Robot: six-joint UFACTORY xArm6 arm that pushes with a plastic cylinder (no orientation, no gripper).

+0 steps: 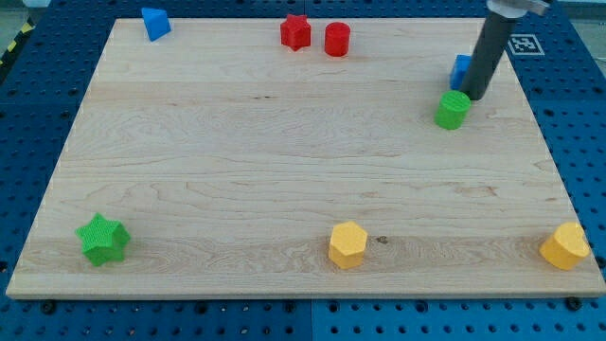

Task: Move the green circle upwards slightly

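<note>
The green circle (pixel 453 110) sits on the wooden board (pixel 284 161) at the view's upper right. My rod comes down from the view's top right, and my tip (pixel 472 97) rests just above and right of the green circle, touching or nearly touching it. A blue block (pixel 460 69) is partly hidden behind the rod, just above the green circle.
A blue block (pixel 155 24) lies at the top left. A red star (pixel 295 32) and a red circle (pixel 337 40) sit at the top middle. A green star (pixel 102 240) is at the bottom left. Yellow blocks lie at the bottom middle (pixel 347 244) and bottom right (pixel 565 246).
</note>
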